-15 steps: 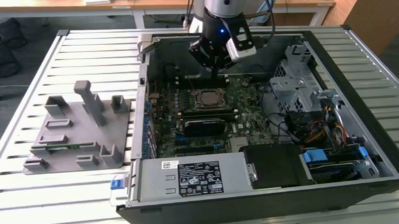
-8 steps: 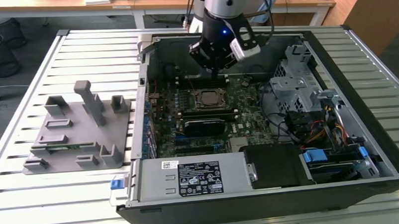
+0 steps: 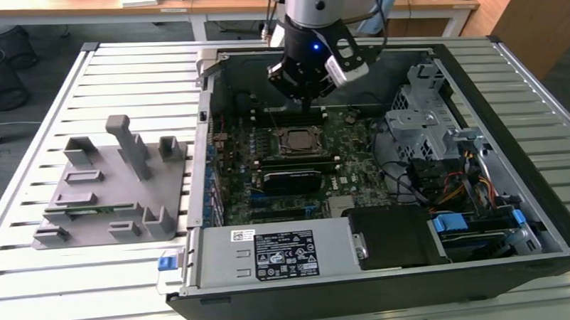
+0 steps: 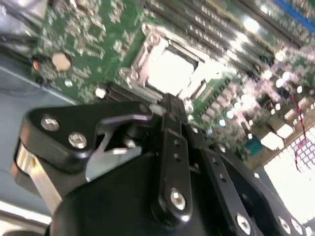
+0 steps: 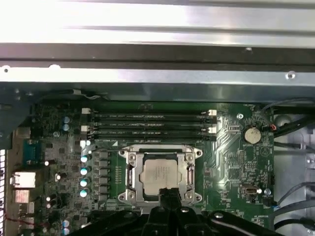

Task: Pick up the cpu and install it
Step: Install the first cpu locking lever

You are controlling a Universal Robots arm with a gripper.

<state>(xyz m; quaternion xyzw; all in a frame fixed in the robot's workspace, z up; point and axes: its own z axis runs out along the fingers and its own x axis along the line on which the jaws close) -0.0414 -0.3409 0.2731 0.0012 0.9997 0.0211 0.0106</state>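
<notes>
A slatted metal table [image 3: 128,279] carries an open computer case [image 3: 385,284], with a grey plastic fixture [image 3: 115,187] on the exterior view's left. My gripper [image 3: 305,99] hangs above the green motherboard [image 3: 355,140], right over the socket [image 5: 160,174]. My fingers [image 5: 170,196] are pressed together and hold nothing. The cpu [image 5: 160,173] lies flat in its socket, its silver top bright in both wrist views, close below my fingertips.
</notes>
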